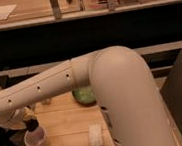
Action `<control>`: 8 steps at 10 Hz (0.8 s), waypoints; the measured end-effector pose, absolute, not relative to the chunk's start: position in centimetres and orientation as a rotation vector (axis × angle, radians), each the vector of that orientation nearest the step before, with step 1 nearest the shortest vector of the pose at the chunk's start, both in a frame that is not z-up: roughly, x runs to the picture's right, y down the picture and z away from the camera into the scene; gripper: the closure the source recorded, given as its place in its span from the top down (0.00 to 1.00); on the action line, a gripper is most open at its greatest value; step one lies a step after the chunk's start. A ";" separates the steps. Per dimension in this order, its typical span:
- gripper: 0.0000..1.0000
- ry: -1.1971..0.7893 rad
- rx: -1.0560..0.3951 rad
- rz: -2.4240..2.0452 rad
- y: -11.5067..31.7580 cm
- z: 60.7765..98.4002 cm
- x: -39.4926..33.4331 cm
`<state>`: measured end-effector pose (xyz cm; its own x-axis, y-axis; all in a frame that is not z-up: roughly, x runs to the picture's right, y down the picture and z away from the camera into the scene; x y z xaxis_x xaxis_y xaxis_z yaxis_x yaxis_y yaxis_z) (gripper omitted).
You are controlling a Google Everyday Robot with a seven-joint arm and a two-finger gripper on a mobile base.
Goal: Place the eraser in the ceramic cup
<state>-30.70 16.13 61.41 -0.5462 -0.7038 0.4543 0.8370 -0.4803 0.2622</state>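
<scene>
The ceramic cup (37,140) is a small white cup standing on the wooden table (66,126) at the front left. My gripper (31,123) hangs at the far left, right over the cup's rim. It is shut on the eraser (33,128), a small black piece that dips toward the cup's mouth. My pale arm stretches across the view from the right and hides part of the table behind it.
A round green bowl (84,95) sits at the back of the table, partly under my arm. Near the front edge, right of the cup, lies a pale rectangular block (95,135). A dark counter runs behind the table.
</scene>
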 end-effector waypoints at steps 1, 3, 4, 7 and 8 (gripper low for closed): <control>0.01 -0.569 -0.360 -2.099 16.3 61.4 -30.7; 0.01 -0.568 -0.366 -2.109 16.6 61.4 -30.9; 0.01 -0.566 -0.370 -2.114 16.8 61.4 -31.0; 0.01 -0.563 -0.379 -2.122 17.1 61.4 -31.1; 0.01 -0.564 -0.381 -2.125 17.3 61.4 -31.1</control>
<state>-31.08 17.33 61.38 -0.5666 -0.6822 0.4621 0.8216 -0.5108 0.2533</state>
